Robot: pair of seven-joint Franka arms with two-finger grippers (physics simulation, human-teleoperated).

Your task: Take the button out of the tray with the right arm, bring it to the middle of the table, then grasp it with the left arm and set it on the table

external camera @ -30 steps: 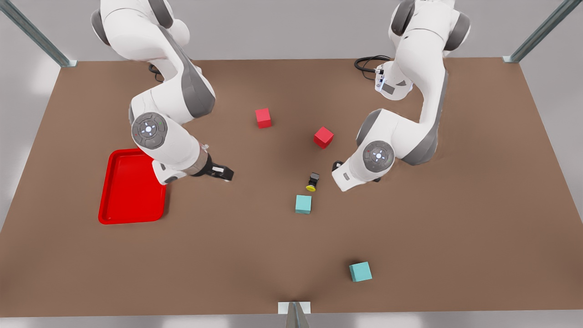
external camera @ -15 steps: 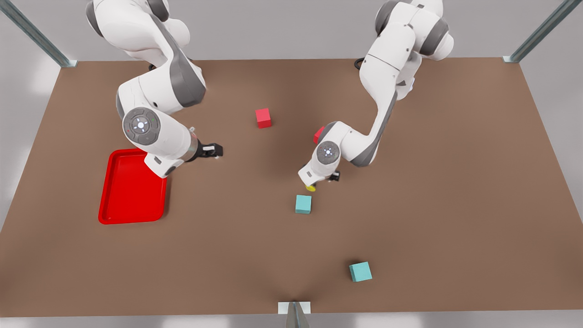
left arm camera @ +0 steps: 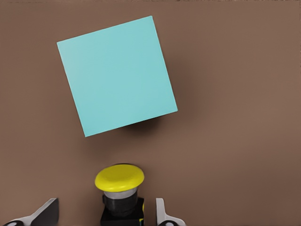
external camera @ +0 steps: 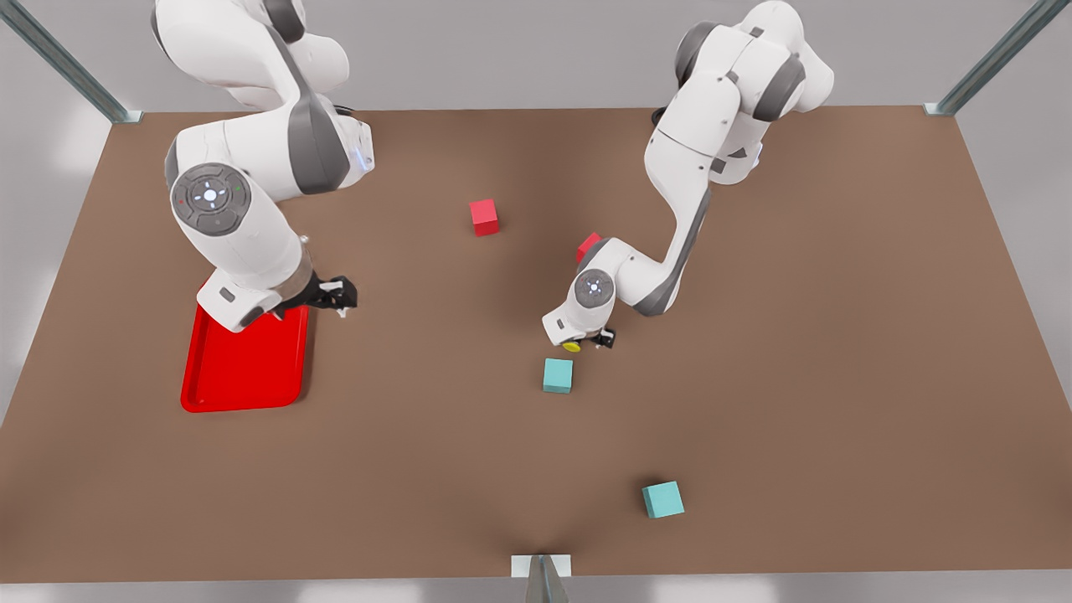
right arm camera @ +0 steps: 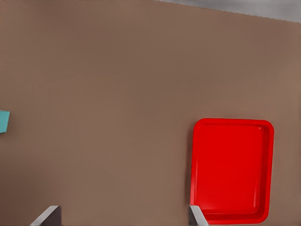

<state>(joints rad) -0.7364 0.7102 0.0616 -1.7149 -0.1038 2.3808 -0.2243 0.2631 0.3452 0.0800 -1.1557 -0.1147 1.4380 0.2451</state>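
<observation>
The button (external camera: 572, 345) lies on the table (external camera: 754, 377) near the middle, its yellow cap (left arm camera: 119, 178) pointing at a teal cube (left arm camera: 117, 75). My left gripper (external camera: 590, 339) is low over it and open, and its fingers (left arm camera: 162, 214) straddle the button's black base (left arm camera: 121, 209) without gripping. The red tray (external camera: 243, 368) sits at the front view's left with nothing in it that I can see. My right gripper (external camera: 342, 295) hangs open and empty beside the tray's far corner, looking down on the tray (right arm camera: 230, 169).
A teal cube (external camera: 558, 375) sits just in front of the button, and another (external camera: 662, 499) nearer the front edge. One red cube (external camera: 484, 217) stands mid-table. A second red cube (external camera: 588, 246) is partly hidden behind the left arm.
My left gripper swung in from the front view's right and came down over the button. My right arm drew back toward the tray and rose.
</observation>
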